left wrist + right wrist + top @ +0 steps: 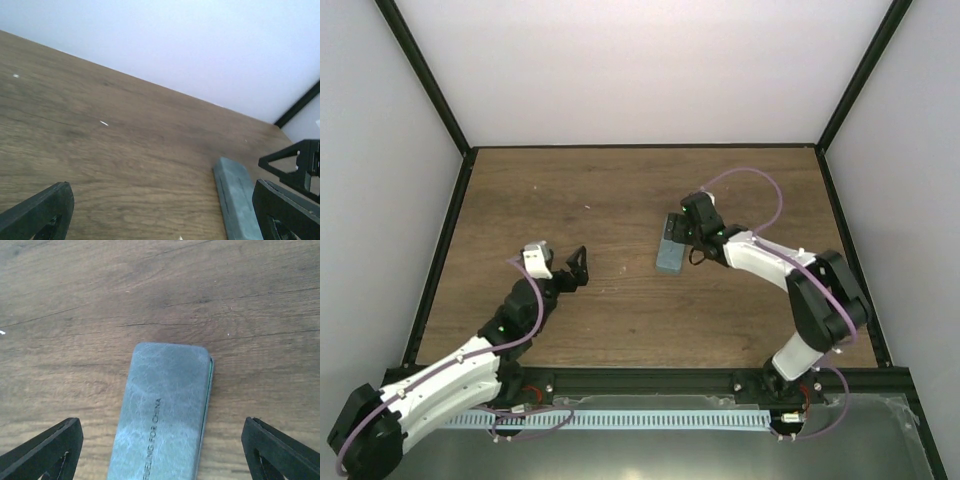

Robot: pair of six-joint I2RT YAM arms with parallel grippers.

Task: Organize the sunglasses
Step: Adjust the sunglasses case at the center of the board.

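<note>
1. Both pincers stood spread: the right gripper (pixel 162 442) hung over the closed case (pixel 165 410), jaws either side and clear of it. The left gripper (pixel 160 212) held nothing, well apart.
2. I saw no sunglasses; I judged them shut inside the case on the table (pixel 600 190), the task near its end.
3. Next called for closing the right jaws on the case.
4. Their heading I couldn't tell; the case's long axis ran from near edge toward the far one.
</note>
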